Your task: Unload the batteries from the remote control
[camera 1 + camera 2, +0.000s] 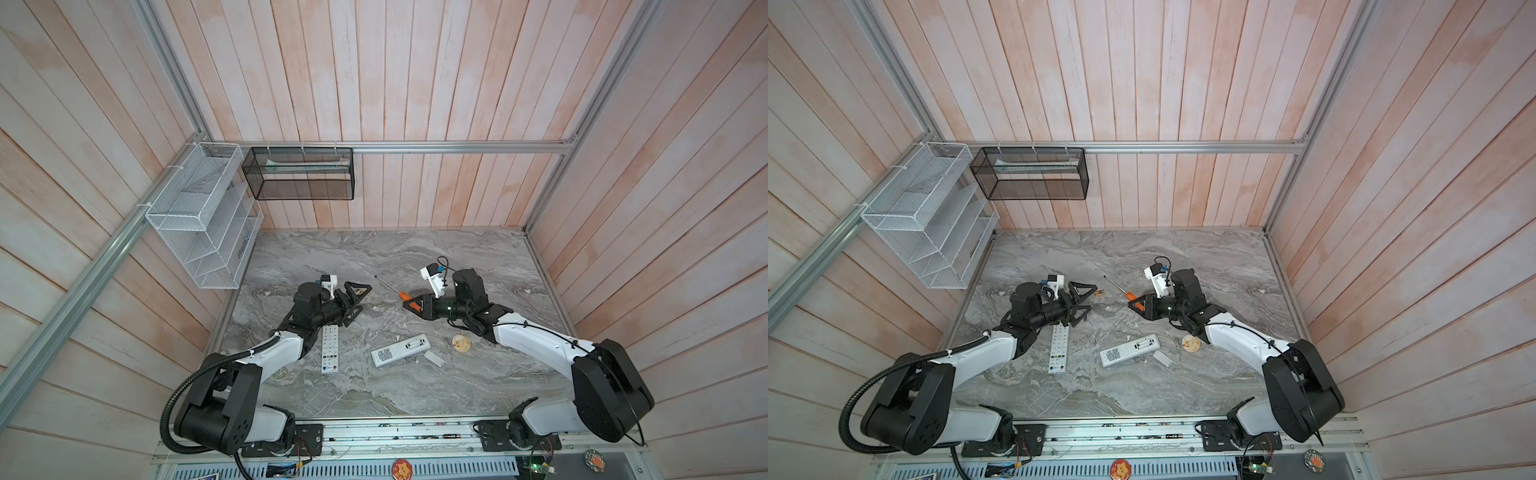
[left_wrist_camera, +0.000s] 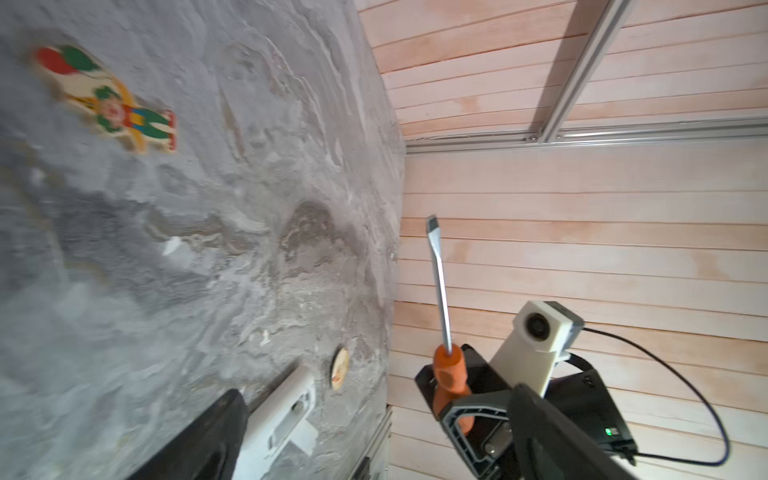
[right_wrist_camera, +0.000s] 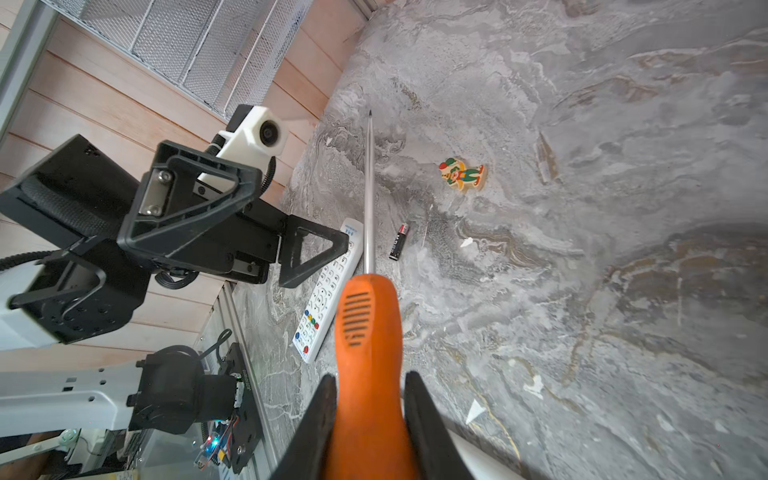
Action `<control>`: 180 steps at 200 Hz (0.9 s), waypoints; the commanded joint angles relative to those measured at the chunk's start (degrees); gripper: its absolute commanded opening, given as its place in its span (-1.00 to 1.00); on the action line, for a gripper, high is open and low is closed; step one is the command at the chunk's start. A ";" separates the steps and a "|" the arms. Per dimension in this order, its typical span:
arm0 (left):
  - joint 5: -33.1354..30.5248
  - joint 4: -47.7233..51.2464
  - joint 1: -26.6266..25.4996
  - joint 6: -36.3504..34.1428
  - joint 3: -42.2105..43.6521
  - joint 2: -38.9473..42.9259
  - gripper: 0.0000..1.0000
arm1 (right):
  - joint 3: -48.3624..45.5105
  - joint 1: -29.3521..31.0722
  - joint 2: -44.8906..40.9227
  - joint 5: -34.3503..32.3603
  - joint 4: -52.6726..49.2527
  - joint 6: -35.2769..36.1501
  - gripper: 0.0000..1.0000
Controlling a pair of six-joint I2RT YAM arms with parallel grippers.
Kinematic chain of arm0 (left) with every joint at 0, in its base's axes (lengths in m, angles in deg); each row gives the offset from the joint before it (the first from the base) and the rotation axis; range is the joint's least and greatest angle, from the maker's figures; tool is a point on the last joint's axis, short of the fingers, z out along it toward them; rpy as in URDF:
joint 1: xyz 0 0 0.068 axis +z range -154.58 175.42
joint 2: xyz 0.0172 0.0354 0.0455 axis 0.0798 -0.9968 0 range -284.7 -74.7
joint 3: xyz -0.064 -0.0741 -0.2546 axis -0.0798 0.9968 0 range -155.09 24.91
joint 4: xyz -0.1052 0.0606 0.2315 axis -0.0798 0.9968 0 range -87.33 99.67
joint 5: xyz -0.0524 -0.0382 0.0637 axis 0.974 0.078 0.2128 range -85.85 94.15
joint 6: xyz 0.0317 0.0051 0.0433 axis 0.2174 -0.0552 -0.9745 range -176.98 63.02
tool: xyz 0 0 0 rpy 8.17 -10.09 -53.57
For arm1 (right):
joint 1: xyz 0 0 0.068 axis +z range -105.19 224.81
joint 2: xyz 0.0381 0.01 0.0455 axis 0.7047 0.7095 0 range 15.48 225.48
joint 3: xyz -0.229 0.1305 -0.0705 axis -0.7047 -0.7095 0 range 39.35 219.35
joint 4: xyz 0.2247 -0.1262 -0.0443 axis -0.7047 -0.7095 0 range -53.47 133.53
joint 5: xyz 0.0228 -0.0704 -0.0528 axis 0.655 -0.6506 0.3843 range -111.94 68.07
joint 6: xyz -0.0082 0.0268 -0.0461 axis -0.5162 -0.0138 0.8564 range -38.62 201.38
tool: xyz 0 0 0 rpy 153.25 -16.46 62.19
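A white remote control (image 1: 390, 354) (image 1: 1121, 352) lies face down at the table's middle, its battery bay (image 1: 415, 343) uncovered; I cannot tell what is inside. The loose cover (image 1: 433, 358) lies beside it. One of the batteries (image 3: 397, 247), black with a gold end, lies on the marble near my left gripper. My left gripper (image 1: 365, 298) (image 1: 1093, 298) (image 2: 374, 436) hovers open and empty. My right gripper (image 1: 405, 305) (image 1: 1130, 305) (image 3: 370, 382) is shut on the handle of an orange screwdriver (image 1: 402, 296) (image 3: 365, 324) (image 2: 451, 374), whose blade points toward the back left.
A second white remote (image 1: 330, 349) (image 3: 328, 295) lies face up under my left arm. A round wooden disc (image 1: 461, 343) sits right of the open remote. A small clown figure (image 3: 461, 174) (image 2: 112, 104) lies behind the left gripper. Wire baskets (image 1: 199, 216) hang on the left wall.
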 commanded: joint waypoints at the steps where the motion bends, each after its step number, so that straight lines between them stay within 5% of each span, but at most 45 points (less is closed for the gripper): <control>1: -2.56 -14.00 -2.17 8.15 -2.92 -3.46 0.99 | 3.13 1.49 0.49 -0.48 3.20 -0.94 -1.00; 29: -3.17 -16.37 -4.09 9.29 -5.65 -7.45 0.92 | 3.61 2.97 0.55 -1.03 2.90 -1.20 -1.00; 45: -3.35 -18.99 -4.76 10.55 -6.46 -9.25 0.50 | 3.43 3.33 0.84 -0.66 2.57 -1.29 -1.00; 61: -3.44 -20.84 -5.24 11.51 -6.86 -10.60 -0.21 | 2.86 3.56 0.84 -0.72 2.77 -1.51 -1.00; 82: -3.82 -20.92 -5.60 11.86 -7.05 -11.25 -0.66 | 2.26 3.75 0.59 -0.89 2.99 -1.80 -1.00; 112: -3.84 -19.97 -5.69 11.36 -6.86 -10.84 -1.00 | 1.92 3.74 0.40 -1.03 3.22 -2.17 -1.00; 131: -3.47 -19.43 -5.69 10.42 -6.90 -10.66 -1.00 | 1.99 3.73 0.40 -0.61 2.70 -2.26 -1.00; 154: -2.34 -16.37 -5.60 7.37 -8.05 -10.32 -1.00 | 2.40 3.78 -0.32 -1.08 -0.04 -1.03 -0.39; 180: -0.02 -9.08 -5.04 1.56 -10.46 -9.81 -1.00 | 2.58 2.85 -2.45 -1.01 -5.04 0.61 0.07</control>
